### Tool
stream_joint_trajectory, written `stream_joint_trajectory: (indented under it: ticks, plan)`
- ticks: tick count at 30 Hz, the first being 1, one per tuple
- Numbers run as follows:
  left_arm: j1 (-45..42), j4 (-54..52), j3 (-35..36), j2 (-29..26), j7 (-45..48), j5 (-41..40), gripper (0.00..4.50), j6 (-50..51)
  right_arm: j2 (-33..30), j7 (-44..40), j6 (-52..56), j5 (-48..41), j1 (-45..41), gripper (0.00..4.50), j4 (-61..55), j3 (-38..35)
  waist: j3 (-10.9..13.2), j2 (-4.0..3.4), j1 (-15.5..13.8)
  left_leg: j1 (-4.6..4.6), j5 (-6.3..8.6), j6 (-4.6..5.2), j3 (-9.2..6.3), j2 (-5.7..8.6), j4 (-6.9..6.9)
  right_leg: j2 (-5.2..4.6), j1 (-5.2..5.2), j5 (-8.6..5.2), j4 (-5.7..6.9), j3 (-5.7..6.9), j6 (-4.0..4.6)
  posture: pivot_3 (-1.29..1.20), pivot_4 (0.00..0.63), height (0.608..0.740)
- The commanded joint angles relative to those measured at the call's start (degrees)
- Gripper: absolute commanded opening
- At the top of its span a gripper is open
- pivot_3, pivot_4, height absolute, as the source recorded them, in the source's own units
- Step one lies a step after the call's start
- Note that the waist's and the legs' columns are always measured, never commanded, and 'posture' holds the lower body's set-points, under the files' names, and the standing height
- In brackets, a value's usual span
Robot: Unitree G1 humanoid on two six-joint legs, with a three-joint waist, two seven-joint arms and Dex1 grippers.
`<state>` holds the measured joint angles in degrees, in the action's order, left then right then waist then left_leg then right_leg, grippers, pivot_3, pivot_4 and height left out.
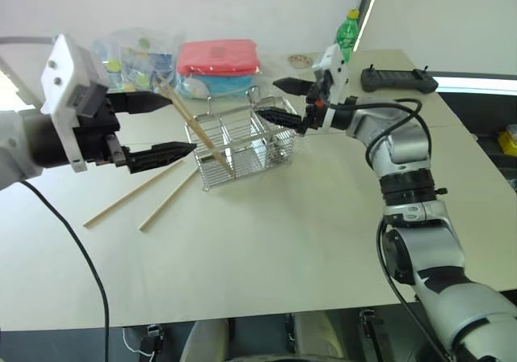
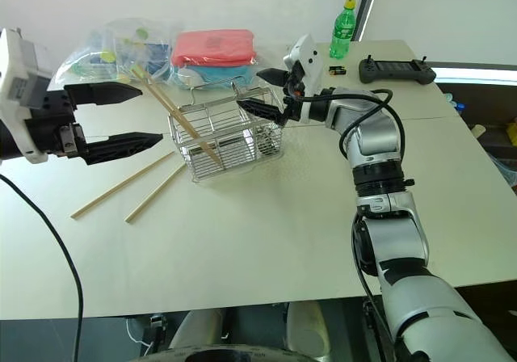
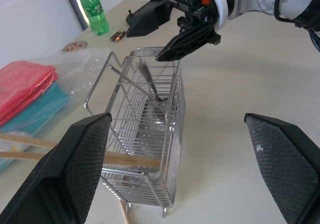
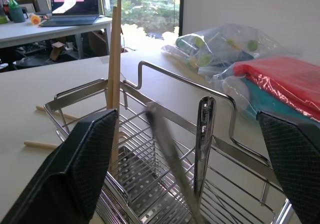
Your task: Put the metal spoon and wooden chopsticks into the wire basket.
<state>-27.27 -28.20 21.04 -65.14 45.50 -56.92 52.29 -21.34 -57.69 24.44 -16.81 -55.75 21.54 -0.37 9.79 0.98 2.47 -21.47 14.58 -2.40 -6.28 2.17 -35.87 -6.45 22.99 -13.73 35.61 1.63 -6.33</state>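
Observation:
The wire basket (image 1: 250, 153) stands mid-table. Two wooden chopsticks (image 1: 190, 119) lean in its left end, their tops sticking out up and to the left. Two more chopsticks (image 1: 129, 196) lie flat on the table to the left of the basket. My right gripper (image 1: 268, 98) hovers open just above the basket's right end. Below it the metal spoon (image 3: 149, 84) shows as a blurred slanted streak inside the basket, clear of the fingers. My left gripper (image 1: 179, 122) is open, in the air left of the basket, near the leaning chopsticks.
Behind the basket lie a red packet on a blue one and a clear plastic bag (image 1: 133, 55). A green bottle (image 1: 348, 31) and a black controller (image 1: 397, 79) sit at the back right. Bare tabletop lies in front of the basket.

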Motion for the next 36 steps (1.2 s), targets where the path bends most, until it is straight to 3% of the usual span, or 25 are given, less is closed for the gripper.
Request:
stream_joint_trajectory:
  ticks: [1, 5, 11, 16, 22, 28, 36]
  plan:
    - [0.21, 0.33, 1.41, -0.53, 0.28, 0.53, 4.50, -0.33, -3.14, -0.85, 1.41, -2.26, -2.64, 4.44, -4.17, -2.09, 0.00, 0.00, -0.12, 0.00, 0.00, 0.00, -0.01, 0.00, 0.00, 0.00, -0.02, 0.00, -0.02, 0.01, 0.00, 0.00, 0.150, 0.692]
    - [1.02, 1.99, 2.89, -0.96, 0.71, 0.91, 4.50, -0.17, -7.59, -2.27, 4.63, -4.05, -5.25, 4.44, -6.39, -3.06, 0.01, -0.01, -0.08, -0.02, 0.00, 0.00, 0.00, 0.00, 0.00, 0.00, -0.02, 0.00, -0.06, 0.01, 0.00, 0.00, 0.150, 0.692]
    - [14.43, 7.63, 13.25, -6.32, 10.19, 9.31, 4.50, -2.29, -25.61, -15.35, 19.95, -13.97, -0.70, 4.44, -21.83, -3.84, -0.01, 0.01, -0.25, -0.05, 0.02, 0.04, 0.03, -0.01, 0.31, -0.02, 0.09, -0.02, -0.22, 0.03, 0.00, 0.00, 0.150, 0.692]
    - [21.47, 15.94, 14.47, -9.36, 19.00, 16.86, 4.50, -8.02, -37.12, -22.61, 22.40, -20.66, 18.11, 4.44, -40.04, -8.12, -0.08, 0.12, -0.56, -0.03, 0.07, 0.10, 0.07, -0.06, 0.53, -0.05, 0.07, -0.06, -0.42, 0.07, -0.01, 0.00, 0.150, 0.692]
    - [14.12, 28.29, -2.30, -7.47, 22.26, 26.53, 4.50, -19.67, -35.56, -10.20, 25.92, -22.06, 27.71, 4.44, -49.38, -11.31, -0.08, 0.07, -1.20, 0.05, 0.05, 0.10, 0.31, -0.10, 0.41, -0.23, 0.12, -0.13, -0.39, 0.04, 0.25, 0.00, 0.150, 0.692]
    - [-2.37, 45.89, -18.58, 0.74, 24.92, 37.83, 4.50, -27.86, -35.98, -3.57, 26.38, -22.63, 33.10, 4.44, -53.35, -14.07, -0.15, 0.15, -2.79, -0.10, 0.04, 0.11, 0.32, -0.12, 0.07, -0.21, 0.12, 0.02, -0.37, 0.14, 0.40, 0.00, 0.150, 0.692]
    - [-19.25, 70.72, -29.71, 14.77, 25.58, 50.26, 4.50, -37.87, -35.94, 2.46, 27.82, -24.72, 36.53, 4.44, -55.55, -17.01, -0.20, 0.25, -3.19, -0.54, 0.08, 0.18, 0.30, -0.03, -0.26, -0.21, 0.26, 0.30, -0.41, 0.17, -0.13, 0.00, 0.150, 0.692]
